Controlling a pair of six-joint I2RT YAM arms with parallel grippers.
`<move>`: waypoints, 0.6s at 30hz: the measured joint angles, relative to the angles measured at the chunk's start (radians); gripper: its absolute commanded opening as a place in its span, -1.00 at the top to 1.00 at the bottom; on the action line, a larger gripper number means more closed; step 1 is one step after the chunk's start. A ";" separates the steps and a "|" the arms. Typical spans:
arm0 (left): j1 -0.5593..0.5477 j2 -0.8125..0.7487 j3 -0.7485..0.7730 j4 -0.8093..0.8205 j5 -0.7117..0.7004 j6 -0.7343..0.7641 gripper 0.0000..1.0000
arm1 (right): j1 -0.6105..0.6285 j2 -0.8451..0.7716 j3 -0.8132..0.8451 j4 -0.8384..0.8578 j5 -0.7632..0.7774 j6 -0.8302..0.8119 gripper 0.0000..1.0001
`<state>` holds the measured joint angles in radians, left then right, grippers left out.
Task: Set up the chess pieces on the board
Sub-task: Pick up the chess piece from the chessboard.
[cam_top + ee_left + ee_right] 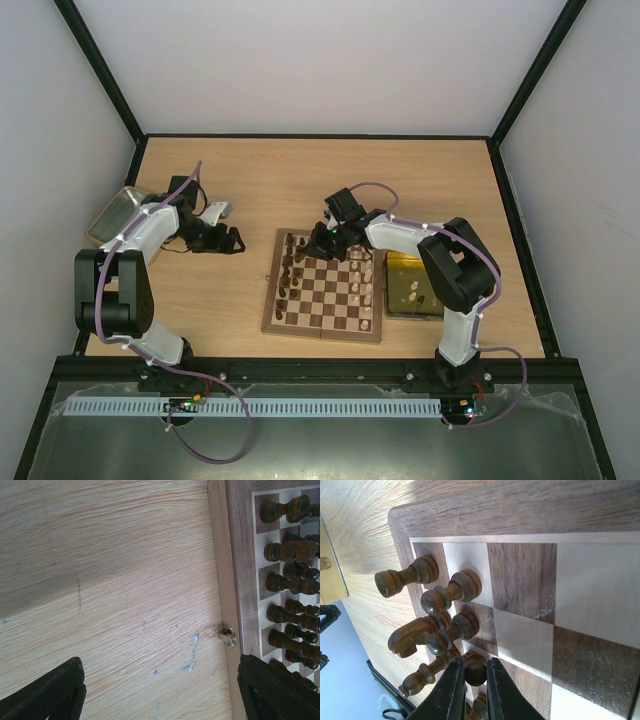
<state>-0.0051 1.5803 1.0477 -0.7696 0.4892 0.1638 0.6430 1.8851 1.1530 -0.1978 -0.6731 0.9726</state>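
Right wrist view — the right gripper [475, 674] pinches a dark pawn [475, 667].

The wooden table [300, 180] bears the board [320, 336], yellow tray [404, 302], metal tray [112, 212].

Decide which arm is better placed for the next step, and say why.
Right. The right gripper pinches a dark piece on the board; the left gripper hangs open and empty over the table beside the board.
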 measured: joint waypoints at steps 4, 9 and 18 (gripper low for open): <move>0.000 0.000 0.000 0.000 0.000 0.000 -0.67 | 0.000 0.000 0.000 -0.007 0.001 -0.004 0.82; 0.000 0.000 0.000 0.000 0.000 0.000 -0.67 | -0.005 0.000 0.001 -0.018 0.003 -0.014 0.83; 0.000 0.003 0.000 0.000 0.000 0.000 -0.67 | -0.018 0.000 0.012 -0.057 0.024 -0.042 0.84</move>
<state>-0.0051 1.5833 1.0477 -0.7696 0.4892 0.1642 0.6254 1.8847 1.1648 -0.2550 -0.6495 0.9310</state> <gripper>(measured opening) 0.835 0.086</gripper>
